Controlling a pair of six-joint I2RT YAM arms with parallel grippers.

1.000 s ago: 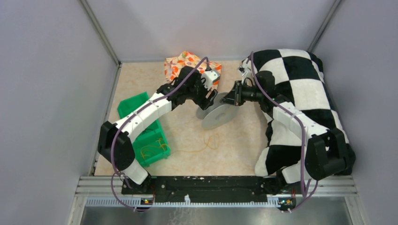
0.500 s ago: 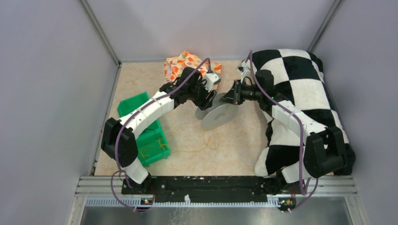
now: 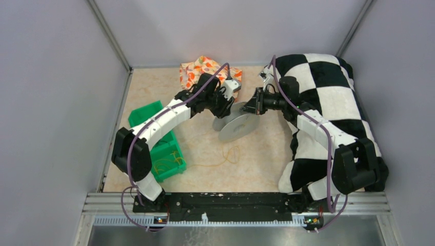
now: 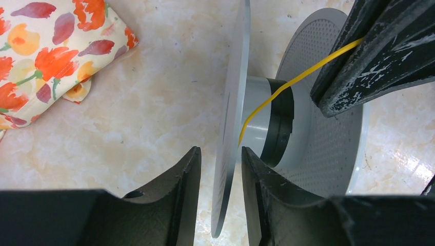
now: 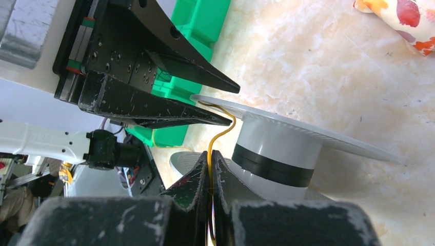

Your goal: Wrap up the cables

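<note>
Step in hand: winding. Spool (image 3: 237,124) at frame center on the counter (image 3: 267,159). Right hand (image 5: 211,163) is pinched together on 1 yellow cable (image 5: 221,134) leading to the hub. Left hand (image 4: 219,166) straddles 1 flange (image 4: 233,118), fingers apart. Next, likely: clamp flange, steady spool, lay cable round hub.
</note>
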